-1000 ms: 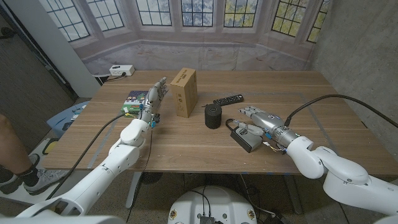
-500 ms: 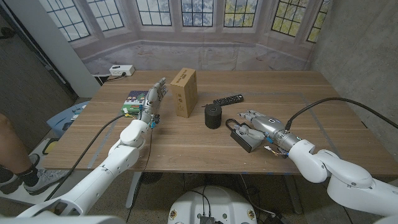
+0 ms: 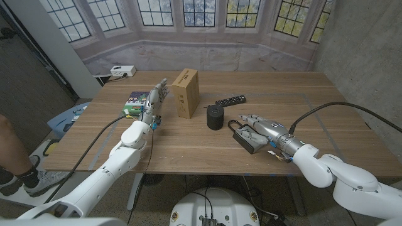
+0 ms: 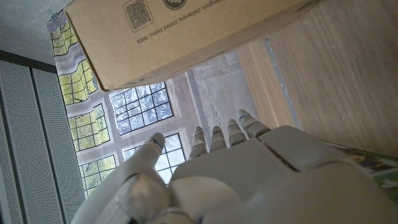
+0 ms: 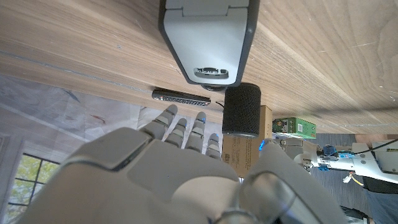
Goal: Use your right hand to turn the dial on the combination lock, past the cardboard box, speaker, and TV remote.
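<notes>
The wooden table (image 3: 188, 135) carries the upright cardboard box (image 3: 186, 93) at its middle, with the black speaker (image 3: 215, 117) just to its right and the TV remote (image 3: 230, 100) lying behind the speaker. The combination lock (image 3: 246, 138) lies flat near the table's front edge, right of the speaker. The right hand (image 3: 262, 127) hovers beside it, fingers spread, holding nothing. The left hand (image 3: 154, 100) stands raised beside the box, fingers extended and apart.

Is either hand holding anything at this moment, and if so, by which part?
Nothing is held. The right hand hovers by the combination lock with fingers extended, not gripping it; the left hand stands open near the cardboard box.
</notes>
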Tool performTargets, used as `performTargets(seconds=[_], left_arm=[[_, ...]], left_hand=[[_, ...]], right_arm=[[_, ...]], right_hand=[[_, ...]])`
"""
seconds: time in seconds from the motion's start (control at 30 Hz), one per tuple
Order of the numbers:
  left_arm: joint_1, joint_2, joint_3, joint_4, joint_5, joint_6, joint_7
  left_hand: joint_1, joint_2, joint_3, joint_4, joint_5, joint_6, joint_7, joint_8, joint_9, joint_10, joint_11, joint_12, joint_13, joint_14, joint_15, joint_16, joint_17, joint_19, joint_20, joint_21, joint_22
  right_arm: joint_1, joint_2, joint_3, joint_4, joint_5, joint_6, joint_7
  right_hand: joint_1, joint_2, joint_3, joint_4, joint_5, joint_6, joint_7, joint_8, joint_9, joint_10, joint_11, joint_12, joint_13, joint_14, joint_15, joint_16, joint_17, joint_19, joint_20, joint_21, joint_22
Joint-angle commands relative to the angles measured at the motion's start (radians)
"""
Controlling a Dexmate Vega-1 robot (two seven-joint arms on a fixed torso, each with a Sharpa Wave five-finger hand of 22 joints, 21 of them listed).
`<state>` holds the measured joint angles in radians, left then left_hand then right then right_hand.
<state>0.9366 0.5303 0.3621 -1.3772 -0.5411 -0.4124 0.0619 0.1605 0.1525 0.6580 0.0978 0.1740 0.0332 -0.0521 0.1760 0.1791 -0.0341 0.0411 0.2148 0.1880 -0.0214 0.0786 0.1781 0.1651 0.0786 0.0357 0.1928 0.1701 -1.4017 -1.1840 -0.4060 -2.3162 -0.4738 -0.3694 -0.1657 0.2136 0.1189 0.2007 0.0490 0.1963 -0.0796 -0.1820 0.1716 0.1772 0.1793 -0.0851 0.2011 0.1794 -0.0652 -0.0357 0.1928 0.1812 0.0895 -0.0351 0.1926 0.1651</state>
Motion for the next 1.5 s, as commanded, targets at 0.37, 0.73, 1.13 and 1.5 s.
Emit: performTargets(seconds=[0.37,0.73,1.13,1.5], left_arm=[[-0.013,0.0,0.006,0.007,0.006,0.012,-0.004],[-0.018,-0.005,0.007,0.017,0.009,0.006,-0.001],[-0.024,-0.007,0.009,0.025,0.008,0.006,-0.006],[-0.031,-0.013,0.013,0.035,0.009,0.003,-0.008]], left_hand=[[0.0,0.001,0.011,0.0,0.0,-0.016,-0.005,0.001,0.004,0.0,0.008,-0.005,0.005,0.002,0.008,0.0,0.005,0.007,0.003,0.0,0.002],[0.001,0.0,0.012,-0.001,0.0,-0.017,-0.003,0.003,0.004,-0.001,0.008,-0.005,0.005,0.002,0.008,-0.001,0.005,0.006,0.004,0.0,0.002],[0.001,0.0,0.012,-0.002,0.0,-0.018,-0.002,0.004,0.004,-0.002,0.006,-0.006,0.005,0.002,0.008,-0.001,0.005,0.007,0.004,0.0,0.002],[0.0,-0.001,0.012,-0.002,0.0,-0.018,-0.003,0.005,0.004,-0.002,0.007,-0.006,0.005,0.003,0.008,0.0,0.005,0.007,0.004,0.0,0.002]], right_arm=[[0.006,0.029,-0.019,0.035,0.0,0.028,0.006],[0.01,0.02,-0.018,0.041,0.005,0.031,0.022],[0.002,0.009,-0.014,0.048,0.012,0.034,0.02],[-0.009,0.0,-0.009,0.045,0.016,0.028,0.013]], right_hand=[[0.033,-0.001,0.017,-0.033,0.002,-0.009,-0.016,0.011,0.003,0.079,-0.022,0.018,0.004,0.03,-0.022,0.012,0.0,-0.005,-0.03,-0.004,0.003],[0.03,-0.001,0.019,-0.034,0.0,-0.014,-0.008,0.012,0.004,0.087,-0.031,0.015,0.004,0.033,-0.023,0.012,0.002,-0.014,-0.034,-0.006,0.003],[0.028,-0.001,0.022,-0.038,-0.002,-0.015,-0.003,0.014,0.004,0.105,-0.041,0.014,0.004,0.039,-0.018,0.013,0.003,-0.016,-0.033,-0.006,0.003],[0.026,-0.003,0.023,-0.04,-0.003,-0.011,0.005,0.017,0.004,0.112,-0.048,0.012,0.004,0.04,-0.014,0.012,0.004,-0.013,-0.033,-0.005,0.003]])
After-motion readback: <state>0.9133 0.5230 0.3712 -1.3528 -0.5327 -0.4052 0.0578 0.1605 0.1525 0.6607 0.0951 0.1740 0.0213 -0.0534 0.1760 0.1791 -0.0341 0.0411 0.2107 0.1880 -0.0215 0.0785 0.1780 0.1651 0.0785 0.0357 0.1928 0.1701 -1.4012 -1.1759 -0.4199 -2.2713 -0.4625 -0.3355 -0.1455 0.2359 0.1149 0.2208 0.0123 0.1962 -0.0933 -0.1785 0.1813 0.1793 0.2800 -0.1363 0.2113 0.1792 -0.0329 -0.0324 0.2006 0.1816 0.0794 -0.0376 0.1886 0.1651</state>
